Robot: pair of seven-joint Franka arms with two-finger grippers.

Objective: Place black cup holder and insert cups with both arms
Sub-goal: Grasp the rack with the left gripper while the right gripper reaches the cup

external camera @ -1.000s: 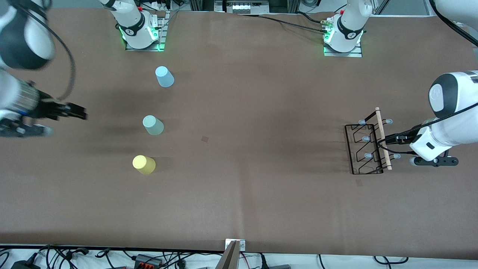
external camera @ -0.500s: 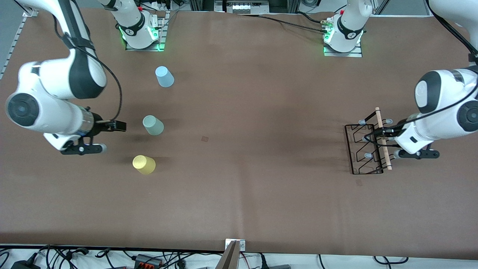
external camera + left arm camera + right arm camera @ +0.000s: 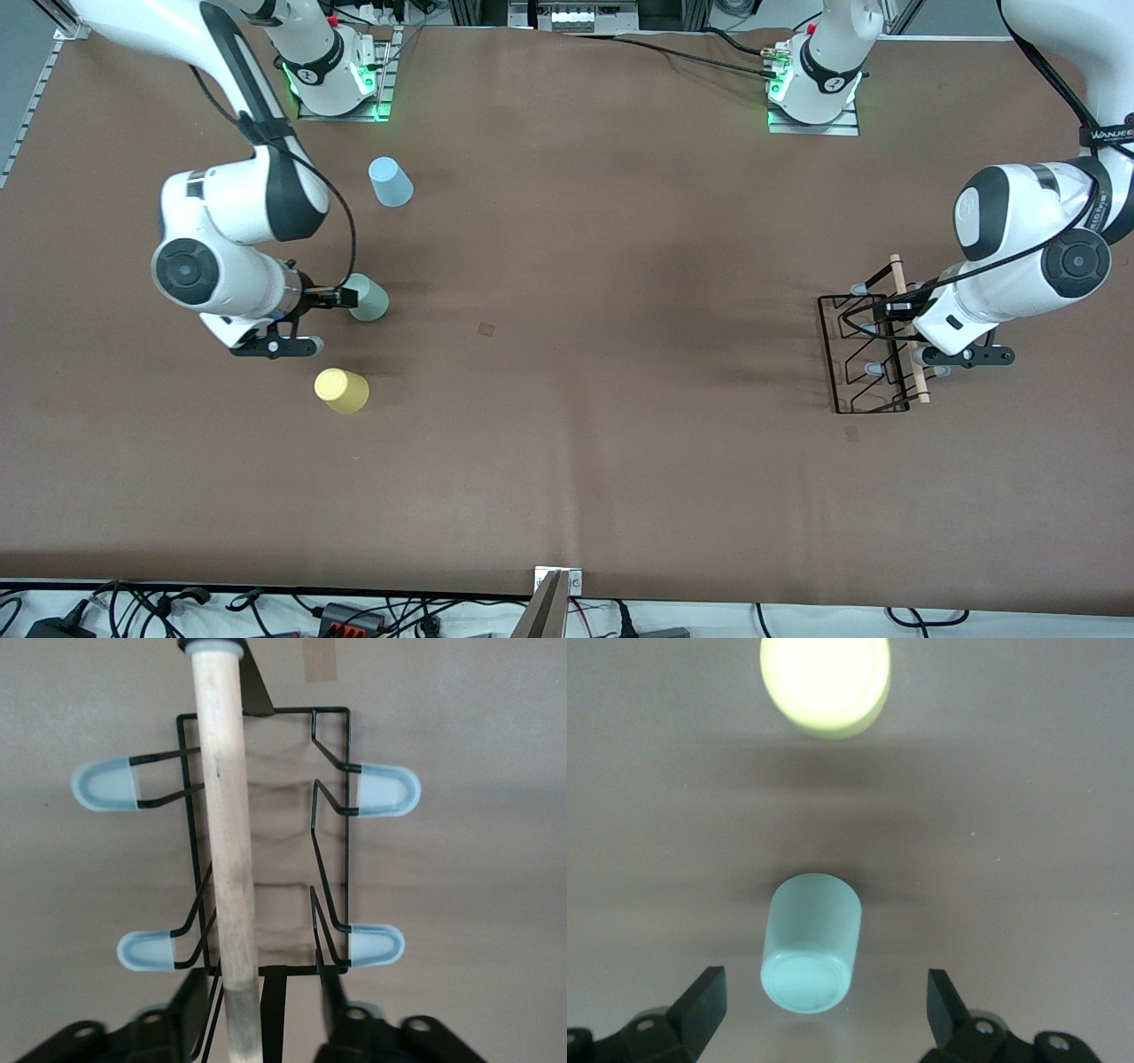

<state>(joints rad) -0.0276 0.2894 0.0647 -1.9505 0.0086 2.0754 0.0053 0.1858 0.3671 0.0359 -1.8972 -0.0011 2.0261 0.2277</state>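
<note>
The yellow cup (image 3: 341, 390) is standing untouched nearest the camera. The right gripper (image 3: 824, 1001) has swung in, spread wide above the mint cup (image 3: 364, 297), gripping nothing yet. The left gripper (image 3: 257, 1014) has advanced, straddling, open, the black cup holder's (image 3: 873, 354) wooden handle (image 3: 223, 842) at the left arm's end; both grasps look imminent.

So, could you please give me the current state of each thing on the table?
Black cup holder: on the table, no cups on it.
Mint cup: upside down, ungrasped.
Yellow cup: upside down.
Blue cup: upside down.
Left hand: open, straddling the wooden handle.
Right hand: open above the mint cup.
</note>
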